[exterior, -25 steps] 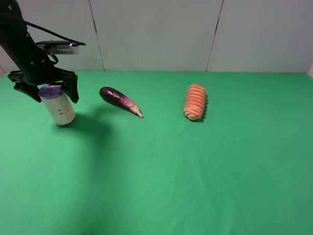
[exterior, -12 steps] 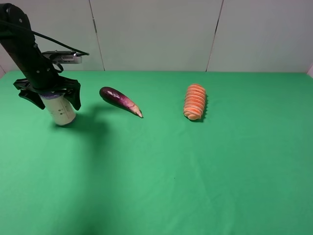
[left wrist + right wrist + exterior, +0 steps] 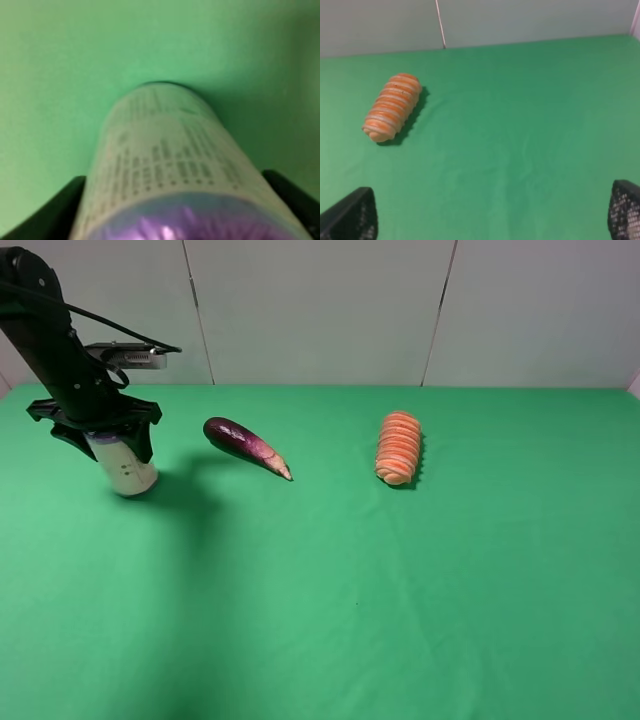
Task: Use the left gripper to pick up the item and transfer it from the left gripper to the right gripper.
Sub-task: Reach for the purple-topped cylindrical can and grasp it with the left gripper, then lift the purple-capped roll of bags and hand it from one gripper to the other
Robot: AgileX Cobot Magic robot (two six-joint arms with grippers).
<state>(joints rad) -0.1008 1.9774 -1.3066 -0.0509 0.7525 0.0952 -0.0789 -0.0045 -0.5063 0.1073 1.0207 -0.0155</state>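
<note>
Can [image 3: 128, 468] standing on green cloth [image 3: 400, 590], left claw [image 3: 108, 442] clenched round its top; right claw [image 3: 487, 215] spread wide, empty.

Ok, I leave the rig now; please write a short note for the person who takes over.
The left gripper is shut on the cream-white can, near its purple top.
The right gripper is open and empty, over the green table near the sliced carrot piece.
The can stands at the table's far left, beside the eggplant.
Done: grasp. To do: lift, then hand over to the right gripper.
</note>
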